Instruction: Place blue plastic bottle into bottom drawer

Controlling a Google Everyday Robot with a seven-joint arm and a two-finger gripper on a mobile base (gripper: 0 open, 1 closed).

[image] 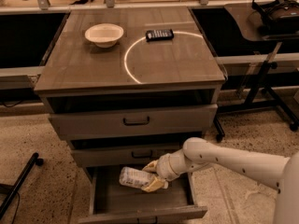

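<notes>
The blue plastic bottle [134, 178] looks clear with a pale label and lies on its side, held just above the wood floor of the open bottom drawer [117, 201]. My gripper [152, 175] reaches in from the right on a white arm and is shut on the bottle's right end, with yellowish fingers [154, 185] above and below it. The bottle's cap end sticks out past the gripper's lower finger.
The cabinet's two upper drawers [135, 121] with dark handles are shut. On the cabinet top stand a white bowl [104, 34] and a dark remote-like device [159, 34]. A black stand [261, 78] is at the right, and a dark leg [18, 185] crosses the floor at the left.
</notes>
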